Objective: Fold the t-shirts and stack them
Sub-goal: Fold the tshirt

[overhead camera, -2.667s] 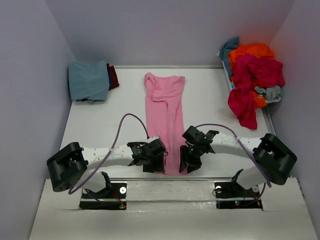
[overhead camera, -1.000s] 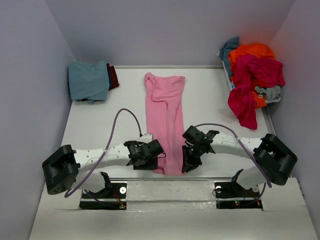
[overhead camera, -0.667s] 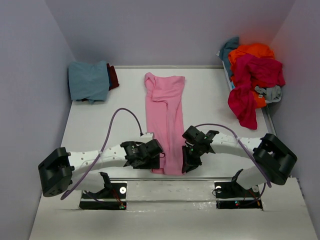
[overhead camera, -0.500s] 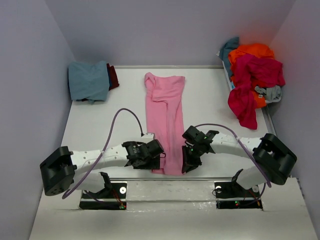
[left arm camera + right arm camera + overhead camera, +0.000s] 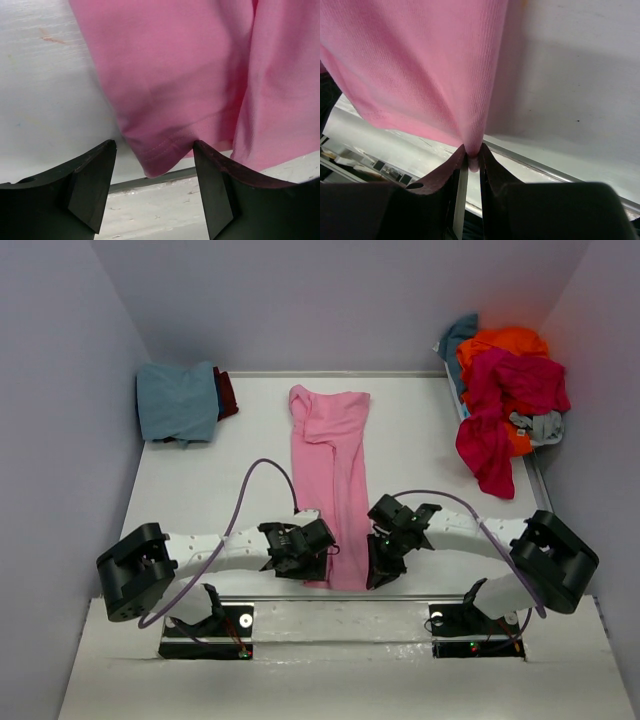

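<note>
Pink t-shirt (image 5: 330, 480) hem clenched in right jaws only, left jaws spread astride near corner: risks shallow pinch, skewed fold.

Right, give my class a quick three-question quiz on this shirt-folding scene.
1. True or false: the right fingers are shut on the pink t-shirt's near hem.
2. The pile of crumpled t-shirts lies: A far right, B far left, C centre.
3. Fill in: the left fingers stand ___ around the pink t-shirt's other near corner.
Key: 1 true; 2 A; 3 open.
</note>
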Controlling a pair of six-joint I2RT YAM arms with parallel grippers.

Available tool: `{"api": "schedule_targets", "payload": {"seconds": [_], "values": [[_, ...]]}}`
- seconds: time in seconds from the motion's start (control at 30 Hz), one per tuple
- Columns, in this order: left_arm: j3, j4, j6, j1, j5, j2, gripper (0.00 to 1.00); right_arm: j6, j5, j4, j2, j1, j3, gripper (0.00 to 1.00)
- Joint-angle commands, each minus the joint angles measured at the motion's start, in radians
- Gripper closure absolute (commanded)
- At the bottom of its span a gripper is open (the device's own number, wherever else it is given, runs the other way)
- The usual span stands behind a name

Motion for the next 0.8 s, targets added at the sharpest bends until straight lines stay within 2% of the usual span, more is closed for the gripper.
{"api": "schedule_targets", "payload": {"seconds": [0.0,0.07,0.23,0.43,0.67,0.77], "values": [[0.022,0.016,0.019,0.006,0.000,0.000,0.36,0.011,-0.012,0.016,-0.037,0.008,-0.017,0.80],[0.024,0.004,0.010,0.006,-0.002,-0.007,0.45,0.010,-0.015,0.017,-0.038,0.008,-0.023,0.80],[0.007,-0.016,-0.020,0.006,-0.002,-0.042,0.52,0.011,-0.019,0.028,-0.029,0.008,-0.026,0.80],[-0.027,-0.025,-0.050,0.006,0.004,-0.070,0.67,0.005,-0.021,0.026,-0.021,0.008,-0.020,0.80],[-0.031,-0.050,-0.071,0.006,-0.002,-0.093,0.93,-0.007,0.025,-0.015,-0.043,0.017,0.029,0.80],[-0.016,-0.080,-0.088,-0.029,-0.025,-0.090,0.94,-0.012,0.036,-0.035,-0.057,0.017,0.055,0.80]]}}
